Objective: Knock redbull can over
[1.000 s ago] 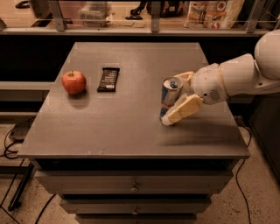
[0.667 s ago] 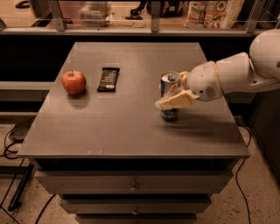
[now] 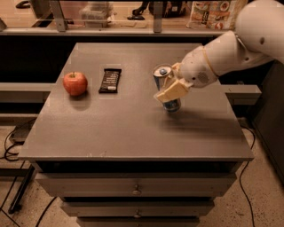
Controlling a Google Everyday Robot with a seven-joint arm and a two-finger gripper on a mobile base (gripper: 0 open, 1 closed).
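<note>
The redbull can (image 3: 161, 76) stands on the grey table (image 3: 133, 128), right of the middle, and leans with its top to the left. Its blue lower part shows below the gripper. My gripper (image 3: 168, 85), cream-coloured at the end of the white arm (image 3: 222, 53), is right against the can at mid-height and covers part of its front. The arm reaches in from the upper right.
A red apple (image 3: 75, 83) sits at the table's left and a dark chocolate bar (image 3: 110, 80) lies beside it. Drawers (image 3: 135, 190) are below the tabletop. A shelf with packages (image 3: 213, 13) runs along the back. Cables lie on the floor at the left.
The gripper and arm have shifted left against the can. The can, upright before, now leans with its top to the left.
</note>
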